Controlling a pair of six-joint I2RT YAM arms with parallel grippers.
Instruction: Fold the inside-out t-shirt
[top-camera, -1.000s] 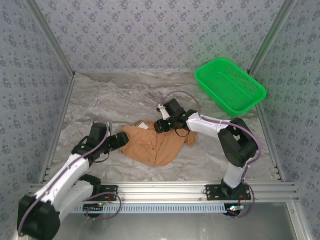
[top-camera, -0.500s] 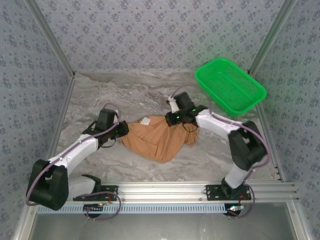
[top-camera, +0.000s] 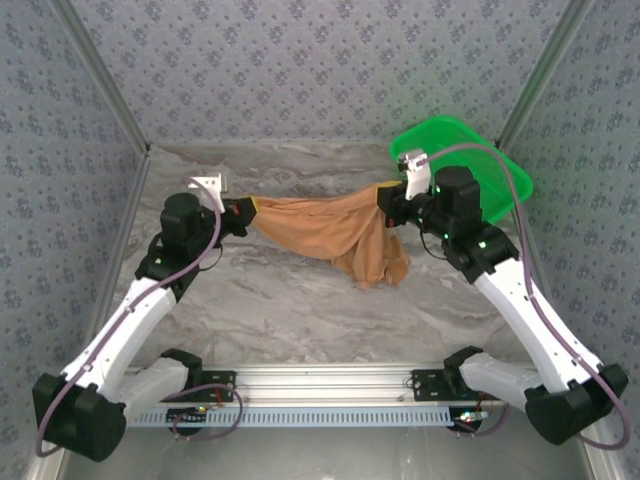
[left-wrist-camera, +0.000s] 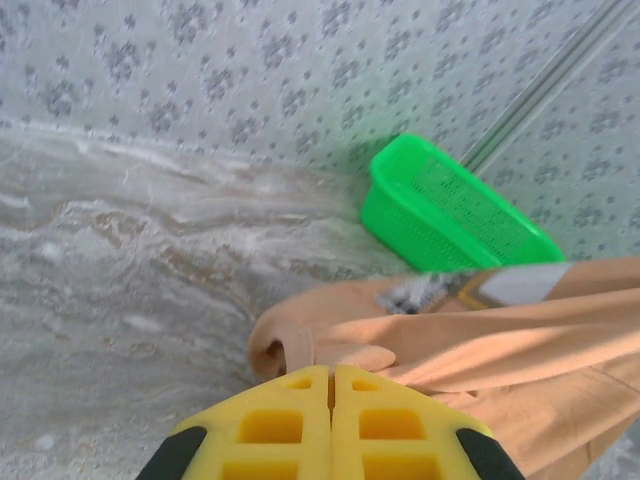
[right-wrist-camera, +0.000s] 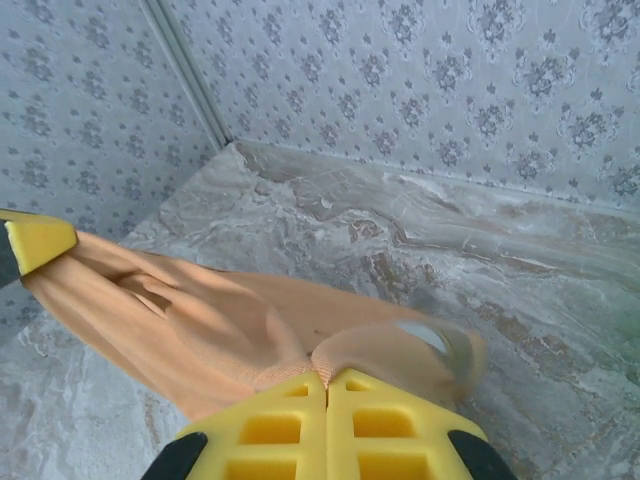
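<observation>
Inside-out t-shirt stretched mid-frame between left gripper and right gripper, each pinching one cloth end between closed fingers.

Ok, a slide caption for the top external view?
Left gripper and right gripper, each shut on one end of the orange-tan t-shirt, hold it stretched between them over the marbled table.

T-shirt strung between left fingers and right fingers, over table; basket rear right.

Left gripper & right gripper clamped onto t-shirt, rose, moved apart twd far edge; shirt now stretched btwn them.
</observation>
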